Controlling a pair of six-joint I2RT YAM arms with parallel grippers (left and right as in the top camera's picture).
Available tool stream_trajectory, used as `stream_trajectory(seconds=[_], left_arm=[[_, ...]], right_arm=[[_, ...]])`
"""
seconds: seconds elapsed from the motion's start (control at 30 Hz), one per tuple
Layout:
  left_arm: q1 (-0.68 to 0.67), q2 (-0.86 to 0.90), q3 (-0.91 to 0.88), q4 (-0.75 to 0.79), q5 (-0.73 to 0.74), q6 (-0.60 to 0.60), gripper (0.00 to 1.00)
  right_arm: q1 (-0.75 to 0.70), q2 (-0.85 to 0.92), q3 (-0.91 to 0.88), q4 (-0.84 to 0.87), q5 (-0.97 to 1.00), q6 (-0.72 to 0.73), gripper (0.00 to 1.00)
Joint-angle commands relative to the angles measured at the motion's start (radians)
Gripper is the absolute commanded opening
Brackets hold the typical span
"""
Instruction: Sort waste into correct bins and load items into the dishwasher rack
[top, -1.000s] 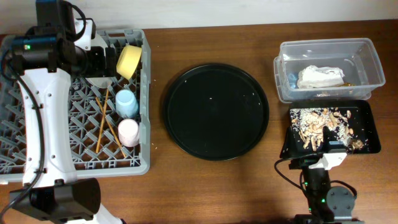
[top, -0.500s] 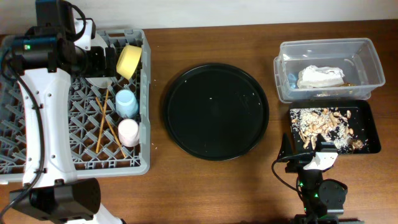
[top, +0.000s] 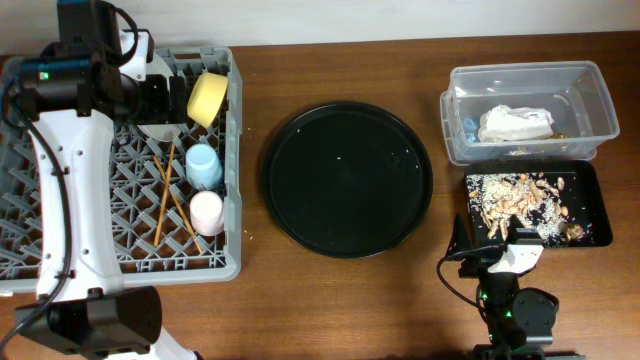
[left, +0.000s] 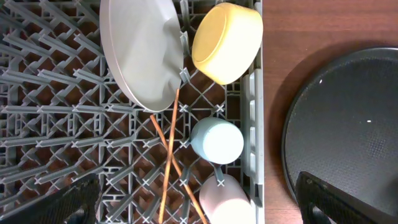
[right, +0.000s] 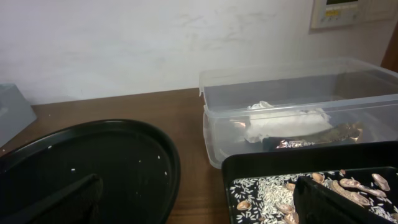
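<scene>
The dishwasher rack (top: 130, 230) at the left holds the grey-white plate (left: 140, 53) on edge, the yellow bowl (left: 225, 42), the light-blue cup (left: 216, 140), the pink cup (left: 227, 199) and the chopsticks (left: 169, 155). My left gripper (left: 199, 208) hangs open above the rack's back part, holding nothing. At the right, the white napkin (top: 515, 122) lies in the clear tub (top: 520, 70). Rice, shells and brown scraps (top: 515, 195) cover the shallow black tray (top: 590, 200). My right gripper (top: 492, 243) is open and empty, just in front of that tray's near edge.
A big round black tray (top: 347, 180) with a few crumbs sits mid-table between the rack and the bins. A pale wall (right: 155, 43) rises behind the table. Bare wood lies in front of the round tray.
My right gripper has drawn back a little from the black tray's near edge toward the table front. The left arm and all the dishes stay put.
</scene>
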Motion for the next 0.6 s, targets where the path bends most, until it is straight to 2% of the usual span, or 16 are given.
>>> stream_trajectory(seconds=[0.0, 0.3, 0.4, 0.57], left_arm=[[-0.001, -0.002, 0.008, -0.001, 0.011, 0.005, 0.99], [-0.001, -0.059, 0.003, 0.021, -0.019, 0.005, 0.99], [-0.006, -0.145, -0.08, 0.208, 0.009, 0.026, 0.99], [-0.006, -0.34, -0.41, 0.645, 0.126, 0.107, 0.99]], right_arm=[[0.007, -0.011, -0.006, -0.003, 0.009, 0.003, 0.98], [0.007, -0.011, -0.006, -0.003, 0.009, 0.003, 0.98], [0.007, -0.011, -0.006, -0.003, 0.009, 0.003, 0.98], [0.007, -0.011, -0.006, -0.003, 0.009, 0.003, 0.99]])
